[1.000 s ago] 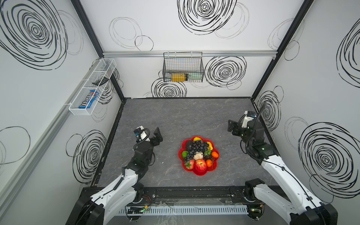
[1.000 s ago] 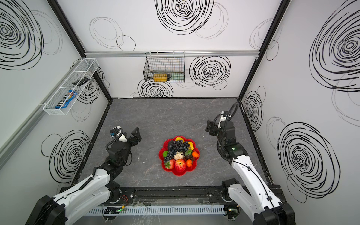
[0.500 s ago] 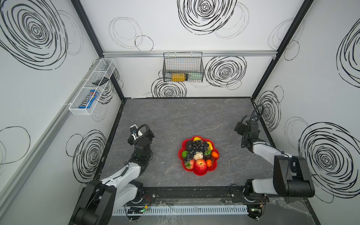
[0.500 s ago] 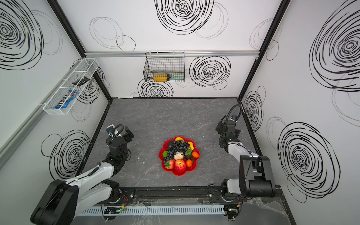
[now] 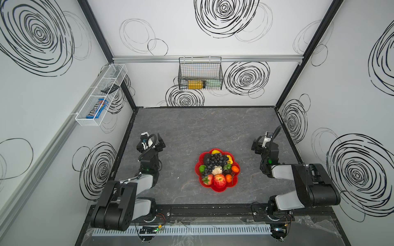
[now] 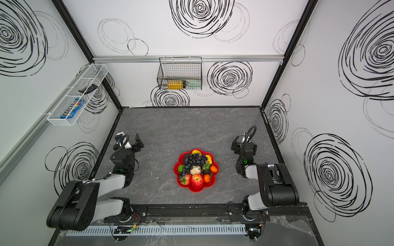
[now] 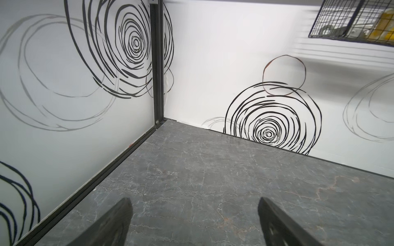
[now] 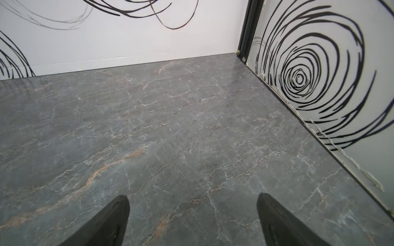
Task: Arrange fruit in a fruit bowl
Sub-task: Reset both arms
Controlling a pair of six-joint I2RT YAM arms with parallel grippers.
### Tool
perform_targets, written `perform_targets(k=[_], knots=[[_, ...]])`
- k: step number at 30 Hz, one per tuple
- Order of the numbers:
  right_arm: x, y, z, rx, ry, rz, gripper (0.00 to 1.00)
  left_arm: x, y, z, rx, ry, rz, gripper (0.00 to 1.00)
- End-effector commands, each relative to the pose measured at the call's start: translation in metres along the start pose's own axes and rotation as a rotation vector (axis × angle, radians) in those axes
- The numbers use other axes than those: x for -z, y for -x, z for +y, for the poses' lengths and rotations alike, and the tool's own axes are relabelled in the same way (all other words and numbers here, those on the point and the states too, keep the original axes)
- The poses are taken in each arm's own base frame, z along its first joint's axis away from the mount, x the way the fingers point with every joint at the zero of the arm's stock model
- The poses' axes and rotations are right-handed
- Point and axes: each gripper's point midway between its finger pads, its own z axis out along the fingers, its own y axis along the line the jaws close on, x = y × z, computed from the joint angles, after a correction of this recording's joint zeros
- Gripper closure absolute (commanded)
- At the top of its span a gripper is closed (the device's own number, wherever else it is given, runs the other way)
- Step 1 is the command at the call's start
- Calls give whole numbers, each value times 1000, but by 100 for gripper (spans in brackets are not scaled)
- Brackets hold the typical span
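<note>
The red flower-shaped fruit bowl (image 5: pixel 217 190) (image 6: pixel 197 190) sits on the grey table, front centre, in both top views. It holds the fruit: a black grape bunch (image 5: pixel 215 160), red apple (image 5: pixel 219 180), strawberry (image 5: pixel 208 179), two tangerines (image 5: pixel 235 169), a green lime (image 5: pixel 202 169), a lemon (image 5: pixel 215 151) and a beige piece (image 5: pixel 217 170). My left gripper (image 5: pixel 151 144) (image 7: pixel 195 204) hovers well left of the bowl, open and empty. My right gripper (image 5: pixel 260 146) (image 8: pixel 193 198) is well right of it, also open and empty. Both wrist views show only bare table between the fingers.
A black wire basket (image 5: pixel 200 73) with a yellow item hangs on the back wall. A white wire shelf (image 5: pixel 100 95) on the left wall holds a candy pack and a remote. Each gripper faces a back corner, near its side wall. Both arms are folded by the front rail (image 5: pixel 213 209).
Both arms have drawn back from their outstretched pose and folded down near the front rail. The grippers stayed open and shifted only a little. The bowl and fruit have not moved.
</note>
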Motion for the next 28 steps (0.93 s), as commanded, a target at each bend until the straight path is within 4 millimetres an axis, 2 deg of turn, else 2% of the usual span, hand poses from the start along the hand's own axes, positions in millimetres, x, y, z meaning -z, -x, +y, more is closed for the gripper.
perform_targets(k=[1, 3, 4, 10, 28], knots=[[6, 25, 10, 2, 82, -138, 3, -1, 1, -23, -43, -131, -25, 4], [6, 23, 11, 5, 90, -136, 3, -6, -8, -35, -79, -188, -16, 4], [4, 23, 10, 0, 93, -125, 3, -1, -6, -38, -87, -206, -41, 4], [6, 23, 8, -7, 82, -136, 3, 3, -3, -28, -59, -157, -68, 4], [7, 23, 8, -5, 87, -134, 3, 4, -3, -29, -59, -157, -69, 4]])
